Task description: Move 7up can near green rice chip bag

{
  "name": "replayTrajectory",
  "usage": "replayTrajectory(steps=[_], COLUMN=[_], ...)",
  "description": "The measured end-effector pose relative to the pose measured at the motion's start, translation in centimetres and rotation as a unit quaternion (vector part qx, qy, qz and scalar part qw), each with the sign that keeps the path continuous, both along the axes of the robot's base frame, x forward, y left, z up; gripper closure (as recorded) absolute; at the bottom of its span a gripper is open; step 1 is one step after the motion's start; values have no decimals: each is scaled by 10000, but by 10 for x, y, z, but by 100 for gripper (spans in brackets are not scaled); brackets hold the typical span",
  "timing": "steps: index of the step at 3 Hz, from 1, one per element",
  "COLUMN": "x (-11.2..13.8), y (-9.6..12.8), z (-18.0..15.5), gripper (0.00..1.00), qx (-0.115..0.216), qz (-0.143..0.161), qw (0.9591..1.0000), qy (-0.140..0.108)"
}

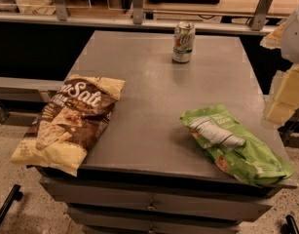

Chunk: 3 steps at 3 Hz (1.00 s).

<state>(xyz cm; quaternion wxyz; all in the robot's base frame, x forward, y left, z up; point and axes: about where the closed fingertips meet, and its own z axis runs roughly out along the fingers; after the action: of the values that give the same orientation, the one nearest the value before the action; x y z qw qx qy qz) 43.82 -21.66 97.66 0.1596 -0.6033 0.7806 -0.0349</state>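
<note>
The 7up can stands upright near the far edge of the grey table, a little right of centre. The green rice chip bag lies flat at the table's near right corner, its white label panel facing up. The can and the bag are well apart, about half the table's depth. My gripper shows as pale cream parts at the right edge of the view, beyond the table's right side, level with the gap between can and bag. It touches neither of them.
A larger brown-and-cream chip bag lies at the table's near left corner and overhangs the edge. A counter with metal posts runs behind the table. Drawers sit below the tabletop.
</note>
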Motion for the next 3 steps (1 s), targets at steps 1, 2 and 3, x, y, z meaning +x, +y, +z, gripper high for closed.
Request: replayTrajectory(steps=[1, 2, 3], x=[0, 16, 52], y=[0, -4, -2], z=[0, 0, 13], gripper=[0, 0, 0], qx=[1, 228, 593], qz=[0, -74, -35], qw=[10000, 9997, 9979], qy=[0, 1, -264])
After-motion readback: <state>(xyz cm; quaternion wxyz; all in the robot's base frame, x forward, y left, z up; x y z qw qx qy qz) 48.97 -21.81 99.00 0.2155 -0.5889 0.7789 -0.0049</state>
